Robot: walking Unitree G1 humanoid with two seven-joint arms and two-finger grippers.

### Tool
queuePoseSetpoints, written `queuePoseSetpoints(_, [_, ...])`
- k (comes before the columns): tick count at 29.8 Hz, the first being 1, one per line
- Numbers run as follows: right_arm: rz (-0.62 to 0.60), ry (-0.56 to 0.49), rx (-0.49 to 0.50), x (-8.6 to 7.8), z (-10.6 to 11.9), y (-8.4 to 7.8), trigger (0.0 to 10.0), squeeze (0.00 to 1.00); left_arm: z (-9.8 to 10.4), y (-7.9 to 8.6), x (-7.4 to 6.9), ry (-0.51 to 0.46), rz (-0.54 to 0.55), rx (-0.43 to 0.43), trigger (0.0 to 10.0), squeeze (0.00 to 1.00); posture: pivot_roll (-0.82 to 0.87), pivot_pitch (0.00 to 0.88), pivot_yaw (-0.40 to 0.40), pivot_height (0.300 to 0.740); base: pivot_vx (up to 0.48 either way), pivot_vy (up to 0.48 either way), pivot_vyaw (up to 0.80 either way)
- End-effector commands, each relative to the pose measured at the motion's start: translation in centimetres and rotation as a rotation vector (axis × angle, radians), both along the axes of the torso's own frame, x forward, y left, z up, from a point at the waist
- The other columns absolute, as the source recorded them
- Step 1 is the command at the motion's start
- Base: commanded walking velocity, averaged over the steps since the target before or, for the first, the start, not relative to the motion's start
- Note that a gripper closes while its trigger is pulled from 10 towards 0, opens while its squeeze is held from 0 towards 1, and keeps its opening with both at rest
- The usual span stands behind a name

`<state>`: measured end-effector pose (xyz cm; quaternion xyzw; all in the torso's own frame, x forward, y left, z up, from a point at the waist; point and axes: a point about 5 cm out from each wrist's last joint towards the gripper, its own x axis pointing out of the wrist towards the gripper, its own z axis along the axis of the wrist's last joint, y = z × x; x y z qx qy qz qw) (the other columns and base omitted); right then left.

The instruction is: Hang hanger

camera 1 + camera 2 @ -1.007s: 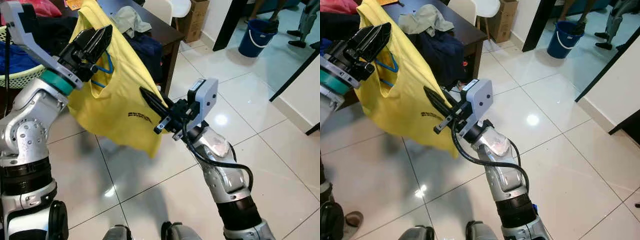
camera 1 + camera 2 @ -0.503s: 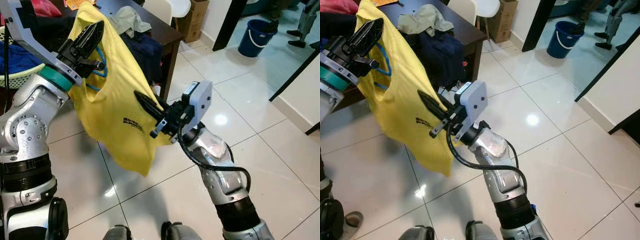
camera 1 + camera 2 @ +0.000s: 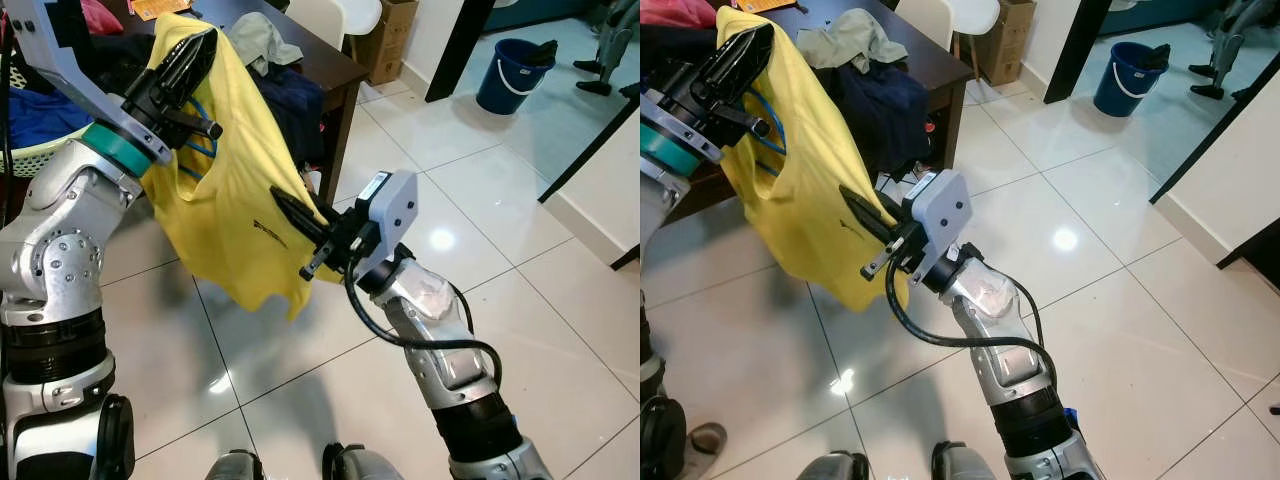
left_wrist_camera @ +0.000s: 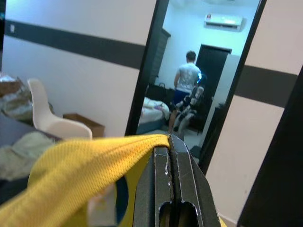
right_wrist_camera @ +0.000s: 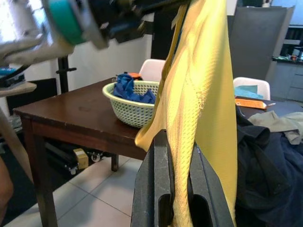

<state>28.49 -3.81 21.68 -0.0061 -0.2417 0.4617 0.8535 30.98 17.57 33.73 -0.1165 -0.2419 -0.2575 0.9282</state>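
Observation:
A yellow shirt (image 3: 235, 210) hangs in the air over the tiled floor, with a blue hanger (image 3: 203, 140) showing inside its neck. My left gripper (image 3: 203, 42) is raised at the upper left, shut on the shirt's top edge; the left wrist view shows the yellow fabric (image 4: 90, 161) lying against the closed fingers (image 4: 182, 179). My right gripper (image 3: 282, 197) reaches in from the right at mid height. It is shut on the shirt's side, and a fold of cloth (image 5: 182, 156) runs between its fingers (image 5: 151, 189).
A dark wooden table (image 3: 335, 62) stands just behind, with piled clothes and a green basket (image 5: 135, 106) on it. Beyond it are a white chair (image 3: 335, 12) and a cardboard box (image 3: 393, 35). A blue bucket (image 3: 512, 72) sits by the black door frame. A person (image 4: 185, 80) stands far off.
The right gripper has shifted slightly left with the shirt's side in it. The left gripper's tips have risen a little. The shirt's hem has swung and now hangs more bunched.

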Motion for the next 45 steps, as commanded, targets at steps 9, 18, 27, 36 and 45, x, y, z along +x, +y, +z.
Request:
queuePoseSetpoints(9, [0.091, -0.063, -0.106, -1.3, -0.7, 0.1, 10.0, 0.00, 4.9, 4.6, 0.2, -0.210, 0.453, 0.001, 10.0, 0.00, 0.09, 0.051, 0.022, 0.740, 0.000, 0.000, 0.00])
queuePoseSetpoints(18, [0.120, -0.094, -0.100, -1.8, 0.4, -0.5, 10.0, 0.00, 4.5, 5.8, 1.1, -0.102, 0.482, -0.050, 10.0, 0.00, 0.09, 0.051, 0.025, 0.740, 0.000, 0.000, 0.00])
queuePoseSetpoints(27, [0.108, -0.127, -0.091, -1.4, 1.1, -0.2, 10.0, 0.00, 4.4, 2.3, 0.9, -0.009, 0.137, -0.139, 10.0, 1.00, 0.10, 0.056, 0.027, 0.740, 0.000, 0.000, 0.00])
queuePoseSetpoints(36, [0.038, -0.086, -0.013, -0.2, 1.8, -0.9, 10.0, 0.00, 4.6, 3.2, 0.0, -0.070, 0.169, -0.018, 10.0, 0.00, 0.10, 0.065, 0.026, 0.740, 0.000, 0.000, 0.00])
queuePoseSetpoints(45, [-0.243, 0.036, -0.154, 4.1, -0.3, -4.5, 10.0, 0.00, 8.6, 6.3, -4.6, -0.261, 0.191, 0.196, 10.0, 0.00, 0.13, 0.074, 0.006, 0.740, 0.000, 0.000, 0.00])
